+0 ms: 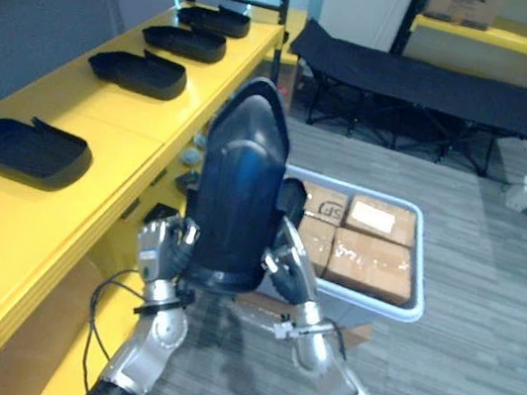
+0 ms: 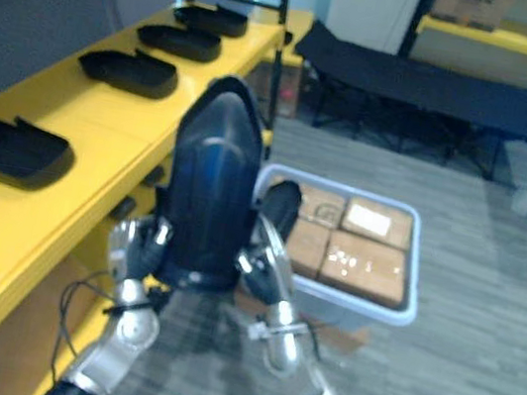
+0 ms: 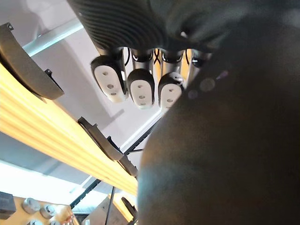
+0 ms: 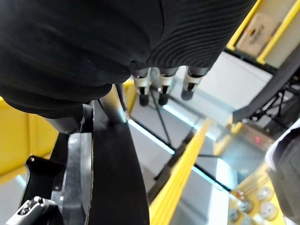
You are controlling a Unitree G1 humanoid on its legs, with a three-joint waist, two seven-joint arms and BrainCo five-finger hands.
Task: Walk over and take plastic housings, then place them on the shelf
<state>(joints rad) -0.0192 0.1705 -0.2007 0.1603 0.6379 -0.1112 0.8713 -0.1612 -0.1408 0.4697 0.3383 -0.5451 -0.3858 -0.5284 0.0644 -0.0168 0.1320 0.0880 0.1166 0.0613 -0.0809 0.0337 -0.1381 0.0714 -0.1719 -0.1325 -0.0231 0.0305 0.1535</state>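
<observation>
A large black plastic housing (image 1: 234, 193) stands upright, nose up, held between both hands in front of me. My left hand (image 1: 163, 247) grips its lower left edge with curled fingers (image 3: 141, 89). On the lower right side my right hand (image 1: 292, 267) clasps the housing's wall (image 4: 117, 187) between thumb and fingers (image 4: 161, 89). The yellow shelf (image 1: 103, 132) runs along the left. Several more black housings lie on it, the nearest (image 1: 26, 148) at the left and others (image 1: 138, 70) further back.
A white crate (image 1: 418, 282) with cardboard boxes (image 1: 357, 237) stands on the grey floor to the right of the hands. A black folding cot (image 1: 422, 82) stands behind it. Another yellow rack (image 1: 509, 38) is at the back right.
</observation>
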